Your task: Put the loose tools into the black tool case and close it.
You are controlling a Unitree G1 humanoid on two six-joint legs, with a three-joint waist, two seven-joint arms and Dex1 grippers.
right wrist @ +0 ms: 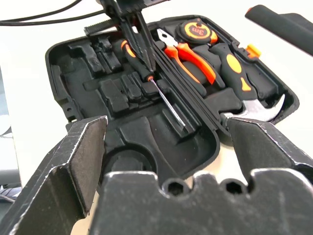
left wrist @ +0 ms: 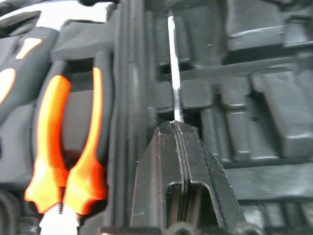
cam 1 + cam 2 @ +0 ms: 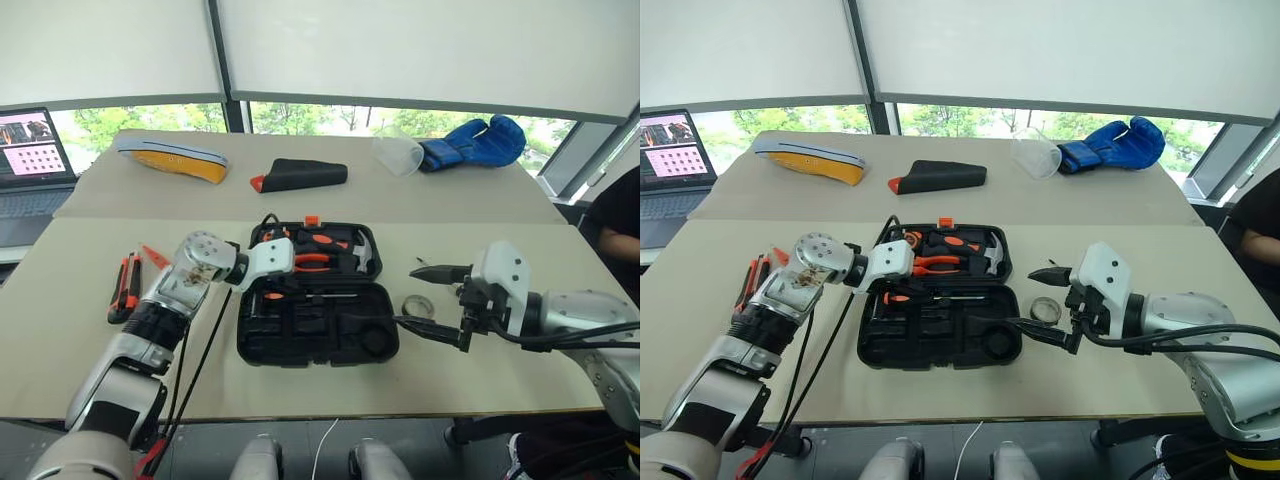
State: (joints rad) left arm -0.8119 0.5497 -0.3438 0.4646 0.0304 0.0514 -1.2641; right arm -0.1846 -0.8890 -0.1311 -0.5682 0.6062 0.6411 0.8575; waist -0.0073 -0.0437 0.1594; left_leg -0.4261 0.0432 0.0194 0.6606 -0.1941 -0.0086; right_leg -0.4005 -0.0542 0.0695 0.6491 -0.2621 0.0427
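Here the black tool case [image 3: 318, 330] lies open on the beige table [image 3: 500, 380], hard plastic with moulded slots. One long screwdriver [image 1: 146, 73], with orange-and-black handle and thin shiny steel shaft, lies in the near half. The left gripper [image 1: 139, 49] has its two black fingers pressed together at this screwdriver. The right gripper [image 3: 432, 300] hangs beside the case, jaws wide, holding nothing. One utility knife [image 3: 125, 287] lies left of the case, and one small ring-shaped tape roll [image 3: 417, 307] right of it.

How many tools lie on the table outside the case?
3: utility knife and slim orange tester left of the case, tape roll right of it. The left arm may hide more.
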